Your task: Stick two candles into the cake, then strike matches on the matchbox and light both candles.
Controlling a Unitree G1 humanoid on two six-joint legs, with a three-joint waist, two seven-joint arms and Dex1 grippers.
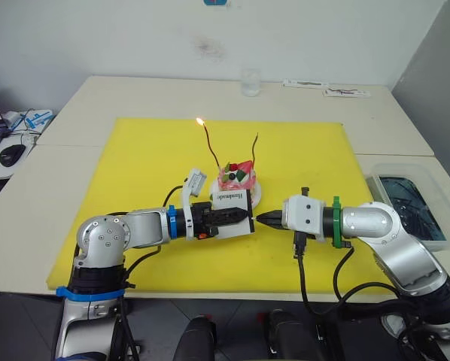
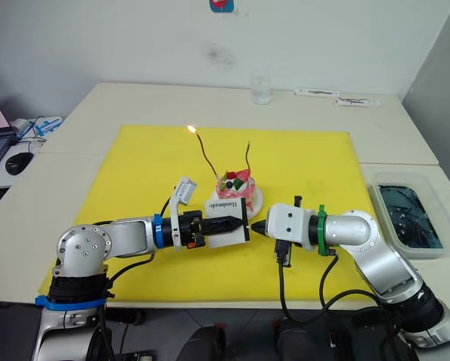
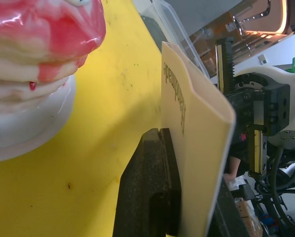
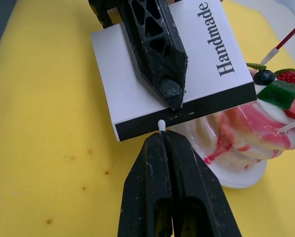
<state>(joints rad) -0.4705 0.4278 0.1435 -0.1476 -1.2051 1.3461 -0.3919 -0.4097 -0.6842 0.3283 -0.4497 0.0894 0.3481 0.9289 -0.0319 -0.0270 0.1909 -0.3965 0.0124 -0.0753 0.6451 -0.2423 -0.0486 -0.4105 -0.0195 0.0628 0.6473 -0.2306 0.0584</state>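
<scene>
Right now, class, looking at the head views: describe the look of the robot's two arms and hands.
Both arms are silver-grey metal with rounded joints and black cables. The left arm carries a blue ring at its wrist, the right a green one behind a white housing. The left hand and right hand each end in two black, pointed fingers.

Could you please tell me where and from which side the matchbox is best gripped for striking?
Grip the matchbox across its two broad flat faces, coming from the end opposite its dark striking strip, as the left gripper does. That leaves the strip exposed toward the right gripper.
</scene>
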